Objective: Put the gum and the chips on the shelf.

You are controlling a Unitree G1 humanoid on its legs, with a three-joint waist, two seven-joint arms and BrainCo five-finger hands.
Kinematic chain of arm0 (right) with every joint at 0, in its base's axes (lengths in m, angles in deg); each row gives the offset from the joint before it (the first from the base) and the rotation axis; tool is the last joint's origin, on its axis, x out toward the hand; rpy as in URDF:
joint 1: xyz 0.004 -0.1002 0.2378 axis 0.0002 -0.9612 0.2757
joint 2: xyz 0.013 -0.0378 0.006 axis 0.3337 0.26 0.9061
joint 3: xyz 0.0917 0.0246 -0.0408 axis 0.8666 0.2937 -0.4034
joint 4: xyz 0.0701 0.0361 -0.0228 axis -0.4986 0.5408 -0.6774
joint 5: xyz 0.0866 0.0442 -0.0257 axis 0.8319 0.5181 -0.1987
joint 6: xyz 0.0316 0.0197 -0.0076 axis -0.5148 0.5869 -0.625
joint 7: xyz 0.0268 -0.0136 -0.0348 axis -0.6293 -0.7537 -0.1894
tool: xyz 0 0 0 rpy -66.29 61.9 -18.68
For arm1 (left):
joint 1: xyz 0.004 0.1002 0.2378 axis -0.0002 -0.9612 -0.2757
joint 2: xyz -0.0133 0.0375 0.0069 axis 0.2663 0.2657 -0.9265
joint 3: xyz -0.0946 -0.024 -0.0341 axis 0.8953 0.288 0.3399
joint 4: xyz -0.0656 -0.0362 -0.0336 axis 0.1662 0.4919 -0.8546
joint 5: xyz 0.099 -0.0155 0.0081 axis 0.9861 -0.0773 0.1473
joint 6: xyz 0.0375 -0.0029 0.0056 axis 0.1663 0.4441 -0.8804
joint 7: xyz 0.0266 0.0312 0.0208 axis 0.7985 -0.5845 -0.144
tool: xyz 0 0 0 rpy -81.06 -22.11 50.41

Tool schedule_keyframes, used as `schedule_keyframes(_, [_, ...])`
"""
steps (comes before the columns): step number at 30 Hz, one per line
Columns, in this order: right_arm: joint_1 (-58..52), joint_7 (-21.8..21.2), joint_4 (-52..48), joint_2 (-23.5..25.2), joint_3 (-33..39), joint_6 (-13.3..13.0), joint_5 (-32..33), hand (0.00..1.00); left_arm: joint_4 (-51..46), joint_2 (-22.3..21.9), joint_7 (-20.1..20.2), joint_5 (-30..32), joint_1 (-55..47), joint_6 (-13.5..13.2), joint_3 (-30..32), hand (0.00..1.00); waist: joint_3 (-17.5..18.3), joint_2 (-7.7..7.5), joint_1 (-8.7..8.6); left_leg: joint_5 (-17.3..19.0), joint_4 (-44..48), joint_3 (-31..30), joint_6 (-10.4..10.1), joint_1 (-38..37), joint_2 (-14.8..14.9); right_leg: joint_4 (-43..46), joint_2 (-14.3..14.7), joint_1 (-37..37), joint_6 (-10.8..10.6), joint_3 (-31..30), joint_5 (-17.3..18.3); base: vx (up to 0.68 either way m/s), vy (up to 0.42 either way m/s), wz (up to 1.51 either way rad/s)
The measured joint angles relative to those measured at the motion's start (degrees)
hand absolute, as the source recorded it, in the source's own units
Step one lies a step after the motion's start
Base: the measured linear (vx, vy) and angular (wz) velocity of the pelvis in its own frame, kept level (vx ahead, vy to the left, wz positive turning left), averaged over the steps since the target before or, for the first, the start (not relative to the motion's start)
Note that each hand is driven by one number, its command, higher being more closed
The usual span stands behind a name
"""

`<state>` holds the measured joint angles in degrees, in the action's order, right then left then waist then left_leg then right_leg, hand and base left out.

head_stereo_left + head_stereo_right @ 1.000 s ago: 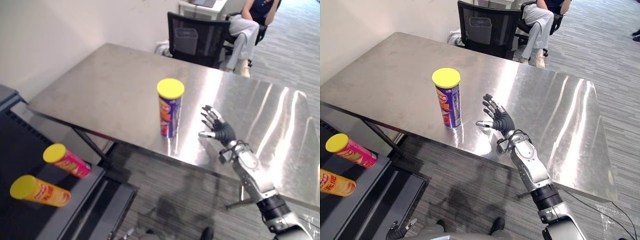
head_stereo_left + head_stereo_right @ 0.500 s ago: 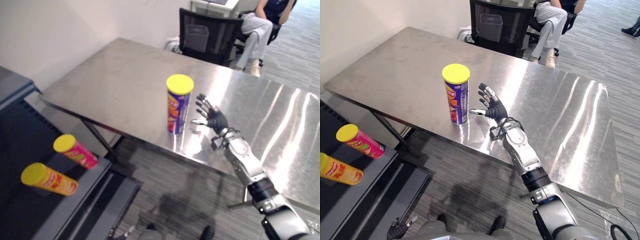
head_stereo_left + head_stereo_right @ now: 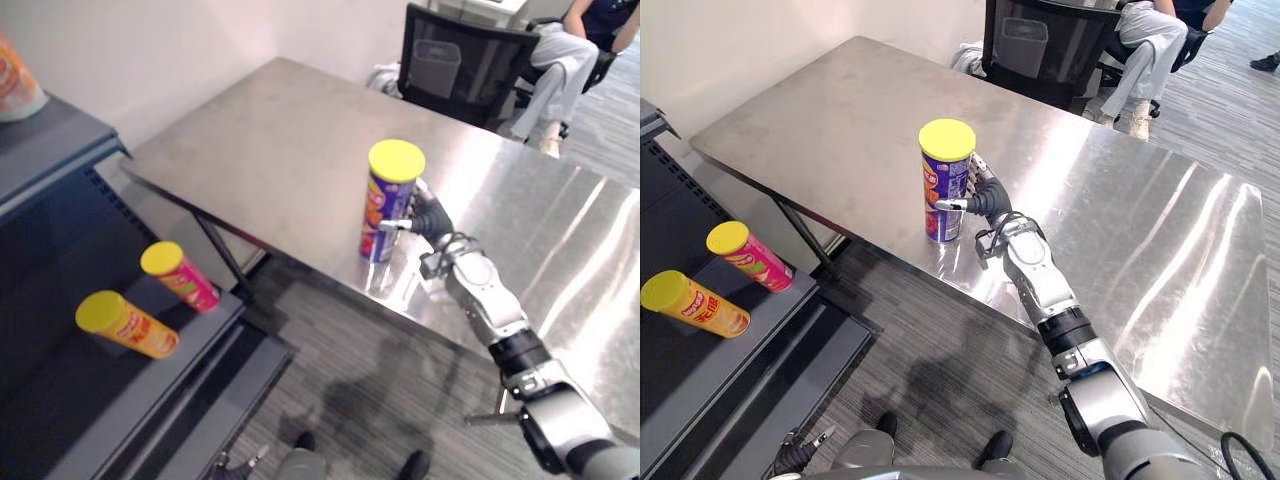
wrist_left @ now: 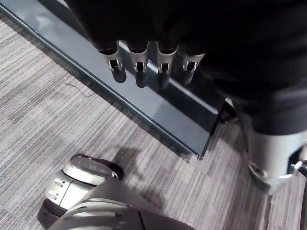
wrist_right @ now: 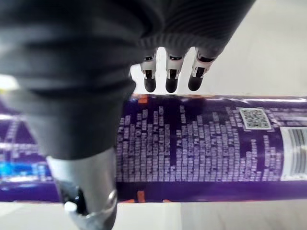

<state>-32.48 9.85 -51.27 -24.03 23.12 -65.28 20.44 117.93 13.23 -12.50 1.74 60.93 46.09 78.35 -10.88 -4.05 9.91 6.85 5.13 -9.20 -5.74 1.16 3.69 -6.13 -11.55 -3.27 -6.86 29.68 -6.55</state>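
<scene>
1. At the left stands a dark shelf [image 3: 90, 420]. Two yellow-lidded tubes stand on its lower board near the right edge: an orange tube [image 3: 128, 325] nearer and a pink tube [image 3: 180, 277] farther, apart from each other. An orange packet [image 3: 15, 75] sits on the board above.
2. The left robot hand [image 4: 140, 67] hangs over the carpet beside the shelf's edge, its fingers straight and loose, holding nothing.
3. A strip of carpeted floor [image 3: 330, 350] separates the shelf from the steel surface [image 3: 270, 140], whose left and far parts are bare.
4. One purple chips tube [image 3: 378, 215], also yellow-lidded, stands upright close to the surface's near edge; that makes three tubes in all.
5. The right robot hand [image 3: 428, 215] is just right of this tube, fingers [image 5: 171, 79] straight along its far side and thumb reaching along its near side, not clamped.
6. At the far right are one black chair [image 3: 455, 65] and one seated person [image 3: 560, 50].
</scene>
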Motion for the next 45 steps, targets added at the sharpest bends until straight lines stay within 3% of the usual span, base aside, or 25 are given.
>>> schedule_keyframes(5, [4.1,1.0,0.1,-0.2,-0.1,-0.1,-1.6,0.0,-0.3,0.0,0.0,0.3,0.1,0.0,0.0,0.0,-0.2,0.26,1.25,0.0,0.9,-0.9,0.0,1.1,0.1,0.0,0.2,0.0,0.0,0.6,0.0,-0.03,-0.009,0.1])
schedule_keyframes(13, [5.8,0.3,-1.6,-0.1,-2.0,-0.3,-2.0,0.0,-0.3,0.0,0.1,0.3,0.0,0.0,0.0,0.0,-0.2,0.26,1.85,-0.1,1.4,-1.9,-0.2,1.8,0.1,0.0,0.3,0.0,0.0,1.3,0.0,-0.01,-0.003,0.04])
schedule_keyframes(14, [5.8,-0.1,-2.4,-0.1,-2.1,-0.2,-2.0,1.0,-0.3,0.0,0.1,0.3,-0.1,0.0,0.0,0.0,-0.2,0.27,1.79,-0.1,1.4,-1.9,-0.2,1.8,0.1,0.0,0.3,0.0,0.0,1.3,0.0,0.0,0.0,0.0])
schedule_keyframes(22, [5.7,-2.0,-6.8,-0.1,-5.9,1.0,-1.9,1.0,-0.2,0.0,0.1,0.4,-0.1,0.0,0.0,0.0,-0.1,0.3,1.52,-0.1,1.4,-1.4,-0.2,1.8,0.1,0.0,0.3,0.3,0.0,1.0,0.0,0.0,0.001,-0.01])
schedule_keyframes(33, [0.3,-2.8,-8.4,0.2,-5.2,-0.3,-0.1,1.0,0.3,0.0,0.1,0.4,-0.1,0.0,-0.8,0.0,2.0,0.5,1.23,-0.1,1.0,-0.2,-0.2,1.5,0.1,0.2,0.3,1.0,0.0,-0.3,0.0,0.01,0.003,-0.05])
schedule_keyframes(40, [-3.9,-2.2,-9.0,0.9,-3.1,-1.7,0.6,1.0,0.9,0.3,0.0,0.4,0.0,0.3,-1.1,0.0,3.3,0.07,1.07,-0.1,-0.2,1.1,-0.2,0.6,0.3,0.2,0.3,1.0,0.0,-1.8,0.0,-0.01,0.0,-0.1])
schedule_keyframes(45, [-5.9,1.0,-9.0,1.7,-1.2,-2.5,0.8,1.0,1.4,0.7,-0.1,0.4,0.3,1.2,-1.2,0.0,3.8,-0.61,0.98,-0.1,-1.0,2.4,-0.1,-0.5,0.5,0.1,0.3,1.2,0.0,-3.0,0.0,0.02,0.005,-0.12])
